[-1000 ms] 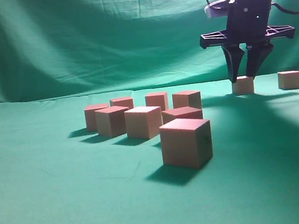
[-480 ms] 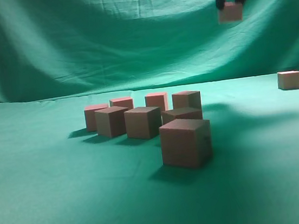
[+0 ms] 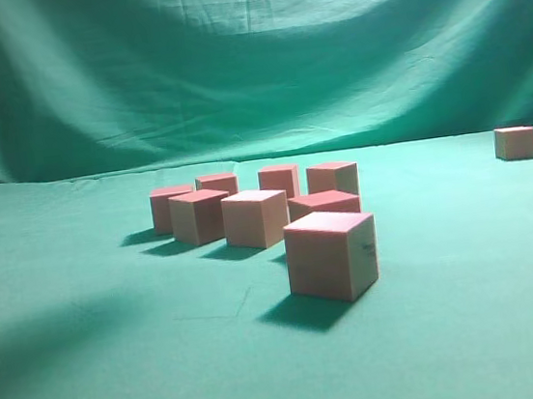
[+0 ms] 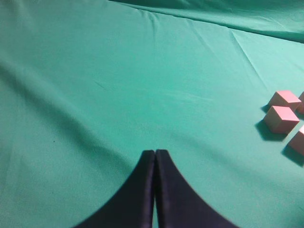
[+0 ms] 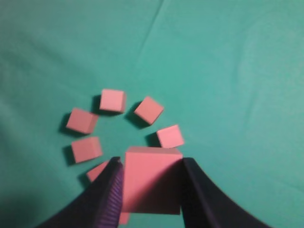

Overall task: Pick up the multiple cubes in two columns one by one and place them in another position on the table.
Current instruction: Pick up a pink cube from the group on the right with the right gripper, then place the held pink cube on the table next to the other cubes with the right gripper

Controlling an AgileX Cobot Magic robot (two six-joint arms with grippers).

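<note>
A: Green cloth (image 3: 94, 376), cluster of pink cubes (image 3: 259, 215) mid-table, lone cube (image 3: 515, 143) far right
B: Right gripper (image 5: 151, 190) – clamped on one cube (image 5: 153, 179) high over the cluster. Left gripper (image 4: 155, 164) – fingers pressed together, holding nothing

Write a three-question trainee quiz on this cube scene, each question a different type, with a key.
1. True or false: the right end effector grips a held cube.
2. The left end effector is: A) open B) shut and empty C) shut on a cube.
3. Fill in: in the exterior view, the lone cube sits at the far ____ of the green cloth.

Key: 1 true; 2 B; 3 right.
</note>
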